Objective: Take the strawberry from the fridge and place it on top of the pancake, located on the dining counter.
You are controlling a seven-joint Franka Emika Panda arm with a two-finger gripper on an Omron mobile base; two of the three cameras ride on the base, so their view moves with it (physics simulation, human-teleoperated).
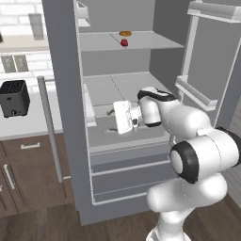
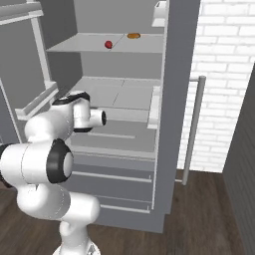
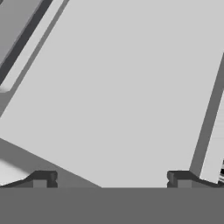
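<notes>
Your arm (image 1: pixel 197 155) rises from the base, bends at a bulky elbow with a dark joint ring, then reaches forward and to the left at mid height. The forearm runs roughly level, and the wrist turns the white hand sideways, so your tool (image 1: pixel 123 117) faces away from the base. In the hand view the two dark fingertips (image 3: pixel 43 178) stand far apart (as wide as they go), with nothing between them.

One fridge (image 1: pixel 70 141), one strawberry (image 1: pixel 124 43), one orange item (image 1: pixel 125 33), one toaster (image 1: pixel 14 98).
</notes>
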